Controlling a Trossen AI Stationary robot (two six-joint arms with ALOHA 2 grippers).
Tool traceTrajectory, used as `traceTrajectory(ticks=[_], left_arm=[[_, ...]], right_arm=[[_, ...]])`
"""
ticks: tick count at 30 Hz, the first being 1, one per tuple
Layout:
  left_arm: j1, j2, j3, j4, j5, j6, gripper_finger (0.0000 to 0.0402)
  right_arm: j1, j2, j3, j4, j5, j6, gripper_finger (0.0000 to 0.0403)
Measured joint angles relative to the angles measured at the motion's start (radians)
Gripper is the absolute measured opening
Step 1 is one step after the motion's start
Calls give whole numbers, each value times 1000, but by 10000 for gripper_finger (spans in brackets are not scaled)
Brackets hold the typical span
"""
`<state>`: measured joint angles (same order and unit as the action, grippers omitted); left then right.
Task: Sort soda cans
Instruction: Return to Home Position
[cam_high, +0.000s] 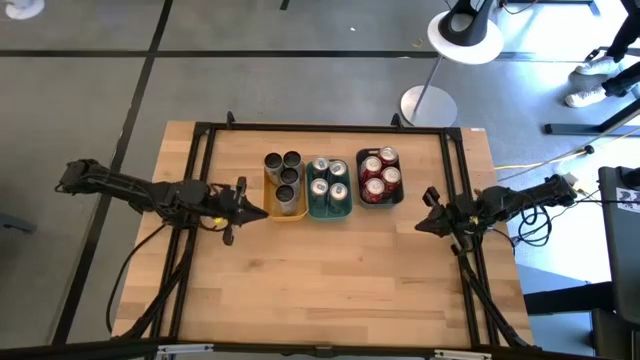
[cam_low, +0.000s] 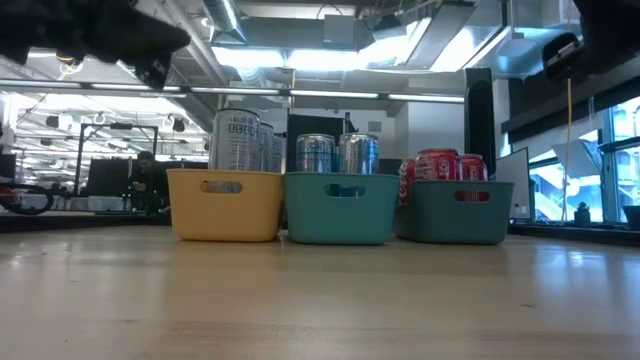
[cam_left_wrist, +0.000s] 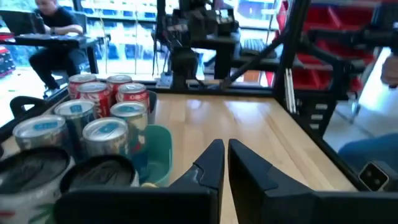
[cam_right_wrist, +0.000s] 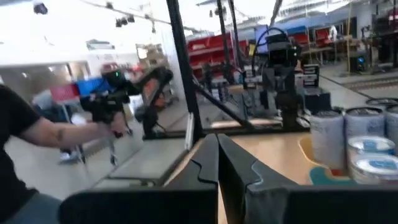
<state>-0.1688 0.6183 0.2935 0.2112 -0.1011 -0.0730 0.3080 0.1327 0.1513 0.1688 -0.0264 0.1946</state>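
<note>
The soda cans stand upright in three trays set in a row at the table's far middle. Dark cans fill the yellow tray. Silver-teal cans sit in the teal tray. Red cans sit in the dark tray. My left gripper hovers just left of and nearer than the yellow tray, shut and holding nothing; its wrist view shows the cans close beside its fingers. My right gripper hangs above the table right of the dark tray, shut and holding nothing.
A black frame rail runs along the table's left, far and right sides. Bare wood lies between the trays and the near edge. A person's arm shows beyond the table in the right wrist view, and another person sits far off.
</note>
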Motion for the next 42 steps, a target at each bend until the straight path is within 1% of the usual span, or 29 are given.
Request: traceTrajectory(ticks=[2,7,9,10,14,16,19,20,23,25,30,32,35,37,39,41,42], left_arm=[[13,-31,-59,61,1,-23,15],[33,-84,-204,256,6,-47,15],[35,-93,-265,372,29,-45,15],[38,-98,-284,395,32,-49,15],[47,-110,-283,346,39,-78,15],[47,-110,-283,310,42,-100,15],[52,-116,-283,239,42,-148,15],[53,-119,-283,220,41,-164,15],[64,-134,-284,166,41,-217,15],[71,-153,-284,152,41,-222,15],[93,-278,-284,21,39,-200,15],[106,-343,-284,-37,35,-200,15],[119,-460,-284,-108,35,-181,15],[118,-545,-284,-162,35,-157,15],[118,-618,-284,-189,38,-116,15],[119,-615,-284,-169,38,-59,15],[120,-614,-284,-187,24,-46,15]], right_arm=[[0,0,0,-29,9,-28,1],[-1,0,-1,-99,82,-58,1],[-1,0,-21,-59,92,-62,1],[-1,0,-33,-34,87,-64,1],[-1,-3,-109,58,62,-51,1],[0,-10,-139,58,100,-39,1],[-1,-14,-138,-4,174,-12,1],[-1,-13,-138,-10,178,-12,1],[-1,-21,-139,-2,139,2,1],[-1,-21,-139,-13,106,10,1],[-1,-41,-140,-16,36,6,1],[-1,-65,-140,-16,34,3,1],[-1,-132,-140,-106,34,6,1],[-1,-131,-138,-137,30,7,1],[-1,-130,-138,-142,-3,7,1],[-1,-131,-138,-141,-10,1,1],[-1,-130,-138,-142,-7,-5,1]])
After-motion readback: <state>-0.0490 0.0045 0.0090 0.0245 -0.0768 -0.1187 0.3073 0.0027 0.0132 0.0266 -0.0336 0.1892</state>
